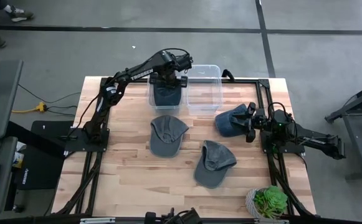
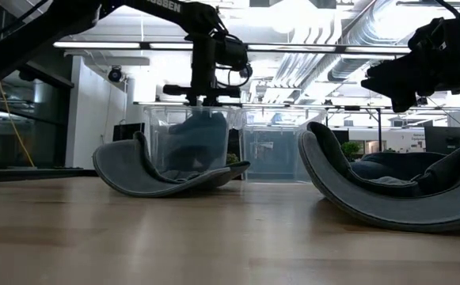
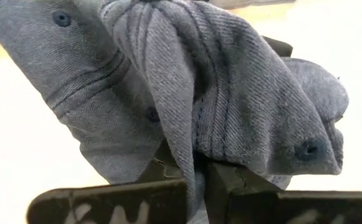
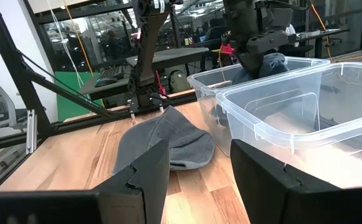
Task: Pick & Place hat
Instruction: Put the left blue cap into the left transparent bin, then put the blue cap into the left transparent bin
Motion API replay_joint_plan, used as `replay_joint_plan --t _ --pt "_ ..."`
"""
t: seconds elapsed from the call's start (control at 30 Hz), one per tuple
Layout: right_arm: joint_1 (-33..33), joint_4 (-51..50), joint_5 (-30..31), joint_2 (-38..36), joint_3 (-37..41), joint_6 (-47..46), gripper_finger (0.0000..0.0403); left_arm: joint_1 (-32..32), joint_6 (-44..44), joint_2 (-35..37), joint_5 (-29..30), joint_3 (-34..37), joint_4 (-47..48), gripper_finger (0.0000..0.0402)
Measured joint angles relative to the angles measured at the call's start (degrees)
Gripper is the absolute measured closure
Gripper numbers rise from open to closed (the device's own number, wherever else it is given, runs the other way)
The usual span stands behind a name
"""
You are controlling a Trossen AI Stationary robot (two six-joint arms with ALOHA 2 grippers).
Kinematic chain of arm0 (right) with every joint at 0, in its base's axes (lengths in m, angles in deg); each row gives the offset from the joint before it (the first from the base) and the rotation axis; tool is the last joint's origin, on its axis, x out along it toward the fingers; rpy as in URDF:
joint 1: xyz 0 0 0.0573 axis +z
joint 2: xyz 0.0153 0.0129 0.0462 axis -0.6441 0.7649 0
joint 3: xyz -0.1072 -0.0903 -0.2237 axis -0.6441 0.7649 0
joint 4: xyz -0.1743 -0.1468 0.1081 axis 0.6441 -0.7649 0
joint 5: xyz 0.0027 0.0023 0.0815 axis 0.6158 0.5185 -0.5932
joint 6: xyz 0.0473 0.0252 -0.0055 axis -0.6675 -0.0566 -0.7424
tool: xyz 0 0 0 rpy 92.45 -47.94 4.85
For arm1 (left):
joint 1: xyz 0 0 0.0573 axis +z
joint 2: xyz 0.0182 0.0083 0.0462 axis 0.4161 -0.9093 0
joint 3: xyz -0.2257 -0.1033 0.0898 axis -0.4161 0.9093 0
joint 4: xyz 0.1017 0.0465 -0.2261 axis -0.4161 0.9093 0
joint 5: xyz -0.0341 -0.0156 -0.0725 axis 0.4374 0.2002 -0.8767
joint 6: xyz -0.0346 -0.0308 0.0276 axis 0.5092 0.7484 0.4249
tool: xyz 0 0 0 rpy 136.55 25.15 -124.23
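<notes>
Several grey-blue caps are in view. One cap [image 1: 167, 94] hangs inside the left clear bin [image 1: 153, 84], held by my left gripper [image 1: 168, 79], which is shut on it from above. Two caps lie on the table, one in the middle [image 1: 167, 134] and one nearer the front [image 1: 213, 163]. Another cap [image 1: 232, 119] lies by the right edge. My right gripper [image 1: 250, 122] hovers open just right of it and touches nothing. In the right wrist view its fingers [image 4: 196, 171] point toward the middle cap [image 4: 168, 142] and the bins. My left gripper [image 3: 196, 186] pinches a bunched fold of the cap's crown [image 3: 190, 149] between its two fingers, several layers together. The fingers come from above, pointing down into the left bin. The cap [image 2: 194, 142] hangs below them inside the bin; whether it touches the bin's floor I cannot tell.
A second clear bin [image 1: 204, 87] stands right of the first at the table's far edge. A potted plant [image 1: 269, 201] sits at the near right corner. Bare wood [image 1: 131, 168] lies at the near left. Arm bases stand at the left and right edges.
</notes>
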Motion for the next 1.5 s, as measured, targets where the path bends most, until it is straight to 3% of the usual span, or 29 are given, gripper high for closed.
replay_joint_plan --t 0.13,0.4,0.53,0.83,1.17,1.5 --pt "0.0 0.0 0.0 0.0 0.0 0.0 0.0238 0.0 -1.3 0.0 -0.6 0.0 0.0 0.0353" --pt "0.0 0.0 0.0 0.0 0.0 0.0 0.0238 0.0 -2.9 0.0 -2.8 -0.2 0.2 0.0237" --pt "0.0 0.0 0.0 0.0 0.0 0.0 0.0238 0.0 -3.1 0.0 -3.9 -2.6 1.5 0.0204" --pt "0.0 0.0 0.0 0.0 0.0 0.0 0.0238 0.0 -3.1 0.0 -3.9 -7.3 3.2 0.0196" --pt "0.0 0.0 0.0 0.0 0.0 0.0 0.0238 -0.7 -3.5 1.5 -4.7 -7.2 6.7 0.0197" --pt "0.0 0.0 0.0 0.0 0.0 0.0 0.0238 -7.0 -3.7 6.5 -3.5 -7.3 4.4 0.0197"
